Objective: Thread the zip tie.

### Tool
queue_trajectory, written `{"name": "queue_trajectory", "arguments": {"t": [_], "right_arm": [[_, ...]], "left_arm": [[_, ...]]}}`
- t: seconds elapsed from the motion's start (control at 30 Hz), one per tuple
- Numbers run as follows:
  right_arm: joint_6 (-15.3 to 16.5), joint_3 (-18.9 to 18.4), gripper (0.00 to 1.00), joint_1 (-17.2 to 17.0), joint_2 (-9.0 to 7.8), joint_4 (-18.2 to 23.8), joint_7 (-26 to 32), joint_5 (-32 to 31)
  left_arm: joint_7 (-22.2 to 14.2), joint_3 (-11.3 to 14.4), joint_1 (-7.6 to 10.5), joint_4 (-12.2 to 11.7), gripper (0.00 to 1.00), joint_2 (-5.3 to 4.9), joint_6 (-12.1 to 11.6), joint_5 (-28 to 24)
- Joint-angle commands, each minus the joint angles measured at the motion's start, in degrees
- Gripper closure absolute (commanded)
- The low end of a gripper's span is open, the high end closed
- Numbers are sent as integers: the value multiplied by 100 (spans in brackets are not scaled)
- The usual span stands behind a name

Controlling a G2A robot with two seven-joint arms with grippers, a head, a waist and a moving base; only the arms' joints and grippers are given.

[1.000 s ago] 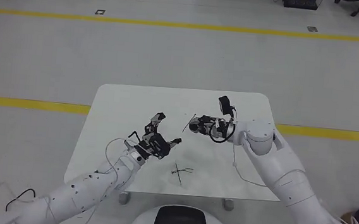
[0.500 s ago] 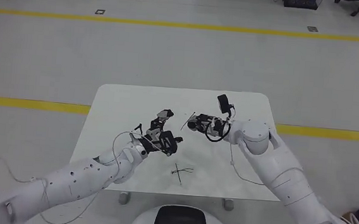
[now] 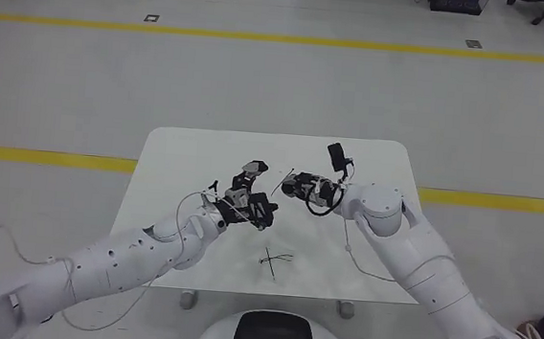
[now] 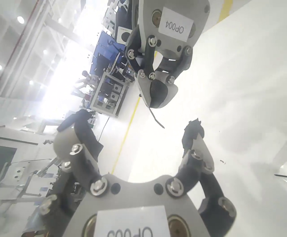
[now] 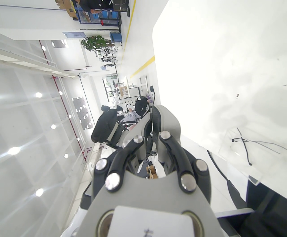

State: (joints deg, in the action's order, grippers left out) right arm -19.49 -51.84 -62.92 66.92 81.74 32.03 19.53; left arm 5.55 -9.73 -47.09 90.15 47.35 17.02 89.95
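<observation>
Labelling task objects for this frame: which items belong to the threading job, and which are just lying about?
Job: zip tie; right hand gripping it; open left hand facing it.
Lying about: loose ties on the table.

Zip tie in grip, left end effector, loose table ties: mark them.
zip tie [image 4: 155, 117], left wrist view, free tail.
left end effector [image 4: 139, 121], left wrist view, between fingertips.
loose ties [image 3: 272, 259], top view, their crossing.

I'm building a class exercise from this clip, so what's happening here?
The right gripper is shut on a black zip tie, holding it above the table. The left gripper faces it with fingers open, close to the tie's free end but not touching. Spare zip ties lie near the table's front edge.
</observation>
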Motion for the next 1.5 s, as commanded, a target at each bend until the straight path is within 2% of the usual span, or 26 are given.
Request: {"name": "queue_trajectory", "arguments": {"t": [0.0, 0.3, 0.33, 0.4, 0.47, 0.63, 0.77, 0.93, 1.1, 1.47], "right_arm": [[1, 50, 100, 27, 16, 5, -42, 22], [1, 157, 100, 88, 53, 1, -188, 104], [1, 153, 100, 86, 53, 6, -202, 119], [1, 142, 100, 78, 53, 18, -229, 144], [1, 134, 100, 71, 51, 26, -239, 151], [1, 109, 100, 50, 45, 73, -266, 158], [1, 81, 100, 26, 38, 101, -298, 156], [1, 62, 100, 2, 31, 129, -338, 125], [1, 29, 100, -37, 20, 164, -360, 115], [1, 11, 100, -49, 15, 160, -335, 115]], "left_arm": [[-124, -1, 29, 12, 0, 7, -38, 0], [-253, -1, 75, 9, 0, 24, -112, 0], [-252, -1, 77, 5, 17, 23, -115, 0], [-252, -1, 78, 6, 45, 21, -113, 0], [-197, -1, 75, 7, 55, 20, -89, 0], [-136, -1, 92, -16, 70, 16, -124, 0], [-202, -1, 104, -9, 67, 26, -220, 0], [-224, -1, 125, -15, 79, 41, -279, 0], [-283, -1, 141, -9, 80, 51, -293, 0], [-315, -1, 164, 0, 100, 62, -343, 0]]}}
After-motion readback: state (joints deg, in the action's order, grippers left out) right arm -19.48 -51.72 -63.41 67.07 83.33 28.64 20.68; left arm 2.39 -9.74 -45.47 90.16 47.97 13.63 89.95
